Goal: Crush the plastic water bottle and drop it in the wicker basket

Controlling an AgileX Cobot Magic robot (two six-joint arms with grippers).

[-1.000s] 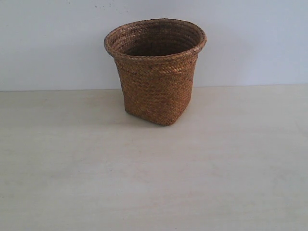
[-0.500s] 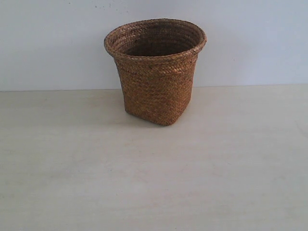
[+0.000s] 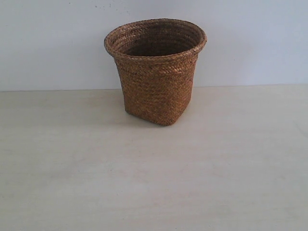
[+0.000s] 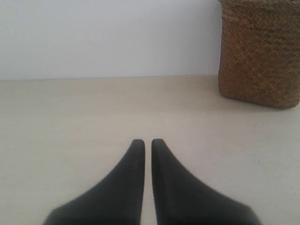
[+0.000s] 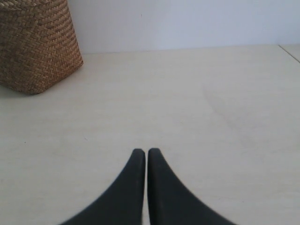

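Note:
The brown wicker basket stands upright at the back middle of the pale table, by the white wall. Its woven side also shows in the left wrist view and the right wrist view. The plastic water bottle is out of view in every frame. My left gripper is shut with nothing between its black fingers, high over bare table and well short of the basket. My right gripper is likewise shut and empty, over bare table away from the basket. Neither arm shows in the exterior view.
The pale wooden table runs back to a white wall. The table's edge shows at the far side of the right wrist view.

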